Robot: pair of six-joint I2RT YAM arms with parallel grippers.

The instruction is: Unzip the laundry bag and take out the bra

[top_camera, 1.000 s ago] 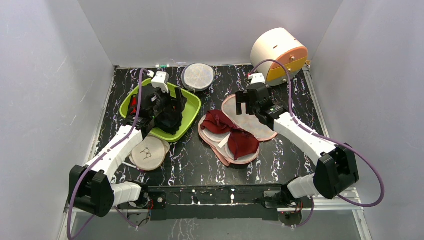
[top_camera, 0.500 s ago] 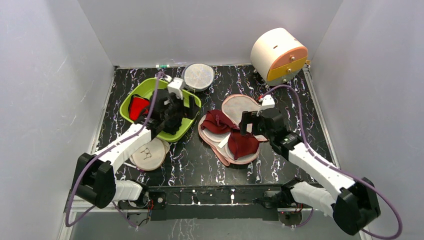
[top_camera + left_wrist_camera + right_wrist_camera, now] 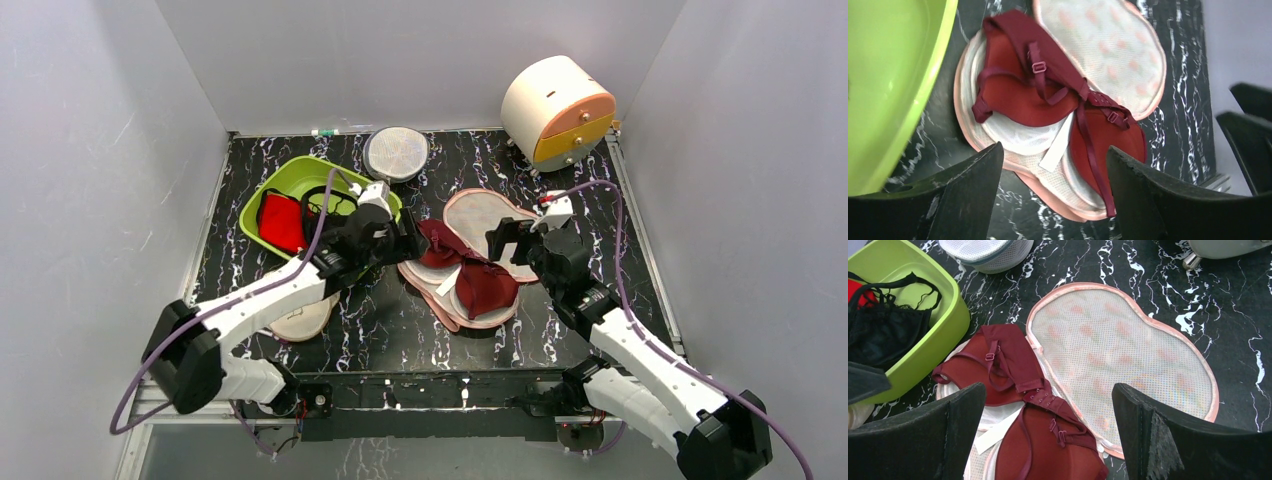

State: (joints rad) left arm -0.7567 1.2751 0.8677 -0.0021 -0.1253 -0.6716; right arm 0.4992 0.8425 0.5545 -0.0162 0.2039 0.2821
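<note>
The laundry bag (image 3: 490,215) lies unzipped and spread flat mid-table, its mesh-lined lid (image 3: 1128,350) folded out to the right. The dark maroon bra (image 3: 480,285) rests on the pale lower half, cups up and straps loose (image 3: 1018,95). My left gripper (image 3: 408,243) hovers over the bag's left edge. In the left wrist view it (image 3: 1054,150) is open, with nothing between its fingers. My right gripper (image 3: 505,240) hangs above the bra's hook band. It (image 3: 1048,387) is open above the bra (image 3: 1013,360), holding nothing.
A green basin (image 3: 255,205) at the left holds a red garment (image 3: 280,222) and a black bra (image 3: 883,335). A grey mesh disc (image 3: 396,153) stands at the back. A cream disc (image 3: 300,322) lies under my left arm. A round cream-and-orange drum (image 3: 557,100) sits back right.
My left gripper has swung right from over the green basin to the bag's left edge, its jaws narrowing a little. My right gripper has moved nearer, from the lid to above the bra.
</note>
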